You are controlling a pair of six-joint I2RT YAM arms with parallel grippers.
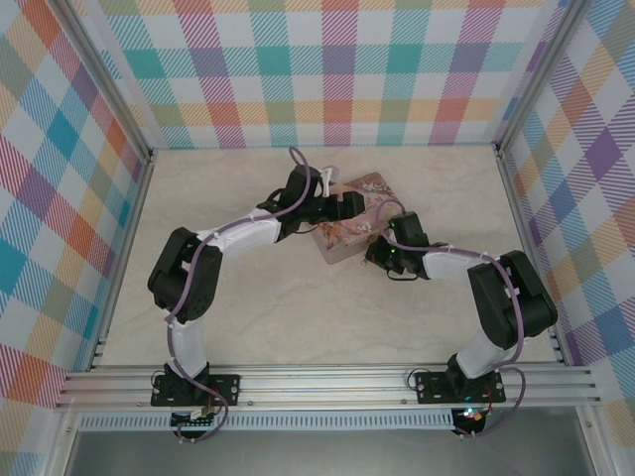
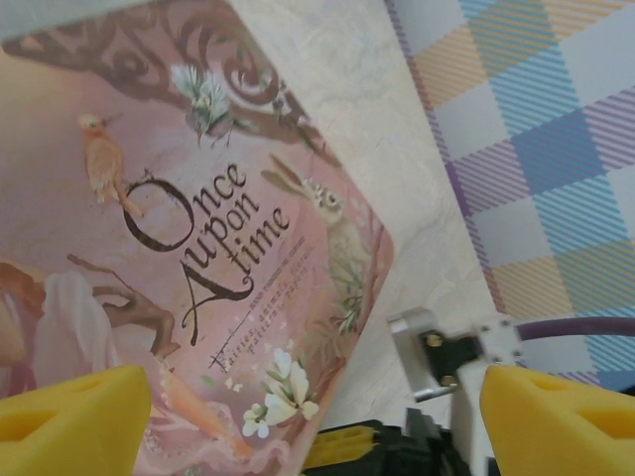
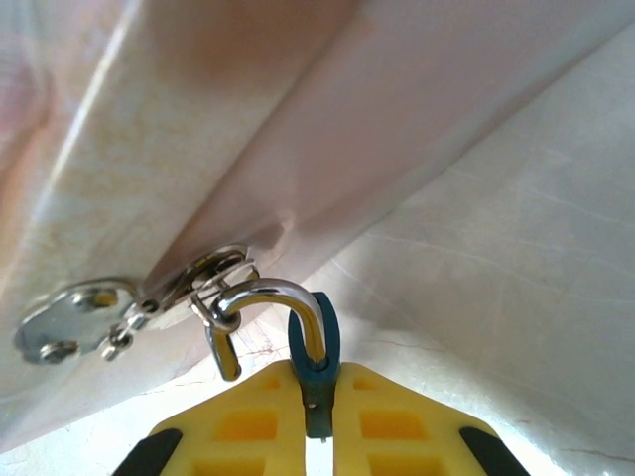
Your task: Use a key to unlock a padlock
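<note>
Tabletop [image 1: 298, 307] marbled cream (plaid walls [image 1: 337, 69] around); right gripper [image 3: 317, 421] pinches the padlock [image 3: 319, 377], left gripper [image 2: 317, 421] gapes.

I've got a cream, marble-patterned tabletop [image 1: 298, 317] boxed in on three sides by walls [image 1: 337, 69] of pastel plaid: teal, pink, orange and purple squares. Silvery metal posts [image 1: 109, 87] run up the back corners, and a slotted metal rail [image 1: 327, 382] crosses the near edge. The light is bright and even, and shadows on the tabletop are soft.
</note>
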